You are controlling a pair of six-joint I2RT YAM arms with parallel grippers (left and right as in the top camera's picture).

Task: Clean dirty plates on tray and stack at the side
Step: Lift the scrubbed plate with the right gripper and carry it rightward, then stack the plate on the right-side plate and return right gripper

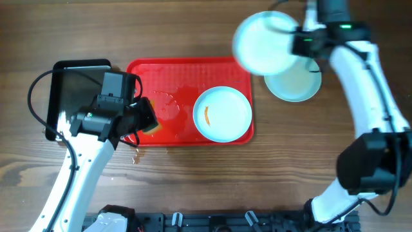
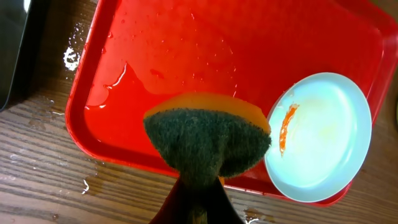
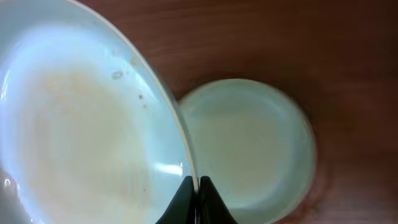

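Pinching a sponge [image 2: 208, 143] tightly between its fingers, the left gripper [image 2: 198, 190] hangs over the near-left part of the red tray [image 2: 186, 50]. The sponge shows a dark green scouring face with an orange layer behind it. In the overhead view it sits just inside the tray's near rim; I cannot tell whether it touches the tray floor. The tray floor around it is wet, with thin pools and streaks. A few drops of water [image 2: 71, 59] lie on the wooden table [image 1: 193, 187] just outside the tray's left corner.

One smeared plate [image 1: 222, 114] lies flat in the tray's near-right part, close to the right rim. An orange smear [image 2: 287, 124] marks the plate's left side.

A glossy black tray [image 1: 77, 90] lies on the table just left of the red tray.

Past the red tray's far-right corner, the right gripper [image 3: 198, 186] is clamped on the rim of a held plate [image 1: 267, 42]. This plate is lifted off the table and overlaps that corner in the overhead view. A faint tan film covers its inner face, with a couple of small specks.

A resting plate [image 1: 293, 82] lies flat on the table to the right of the red tray, partly under the held plate's edge and apart from it.
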